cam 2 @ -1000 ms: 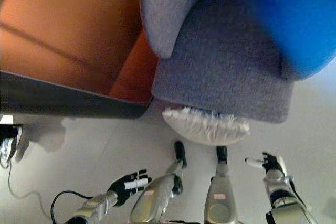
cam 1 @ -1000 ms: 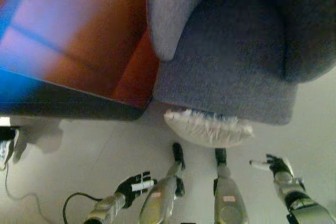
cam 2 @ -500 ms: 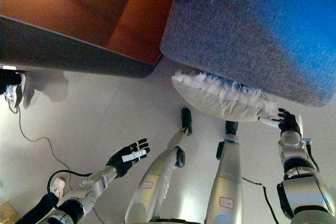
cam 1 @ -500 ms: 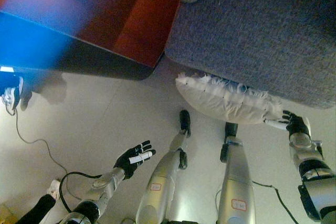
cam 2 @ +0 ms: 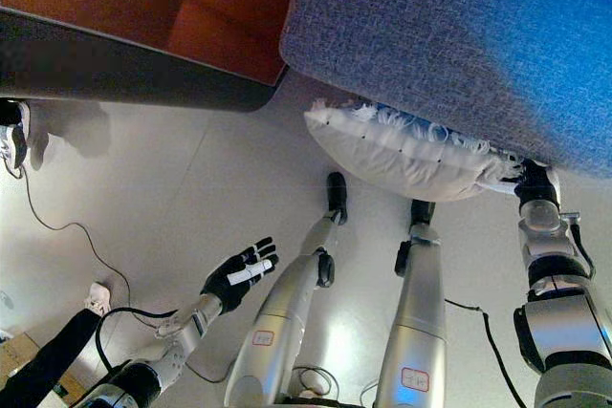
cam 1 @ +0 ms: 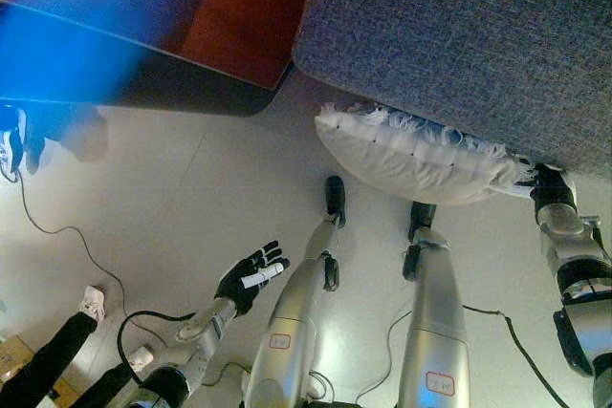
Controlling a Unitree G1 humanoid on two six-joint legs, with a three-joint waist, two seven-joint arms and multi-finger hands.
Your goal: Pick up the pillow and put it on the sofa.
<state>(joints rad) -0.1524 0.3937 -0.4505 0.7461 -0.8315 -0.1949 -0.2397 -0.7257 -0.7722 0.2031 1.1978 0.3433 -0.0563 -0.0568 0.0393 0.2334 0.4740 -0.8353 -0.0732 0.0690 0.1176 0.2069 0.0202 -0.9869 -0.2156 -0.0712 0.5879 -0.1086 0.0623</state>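
Observation:
A white pillow (cam 1: 421,160) with a fringed edge lies on the pale floor, leaning against the front of the grey sofa (cam 1: 459,35). My right hand (cam 1: 551,188) is at the pillow's right end, against the fringe, and the fringe hides its fingers. Over the bare floor at the lower left, well away from the pillow, my left hand (cam 1: 251,277) hangs open with its fingers spread and holds nothing.
An orange-brown piece of furniture with a dark edge (cam 1: 143,83) stands left of the sofa. A person's dark-clad limb (cam 1: 38,379) and a white shoe (cam 1: 93,301) show at the lower left. A thin cable (cam 1: 57,231) trails over the floor there.
The camera has moved closer to the sofa and tipped down. My right hand has travelled down to the pillow's right end. The left hand stays open over the floor.

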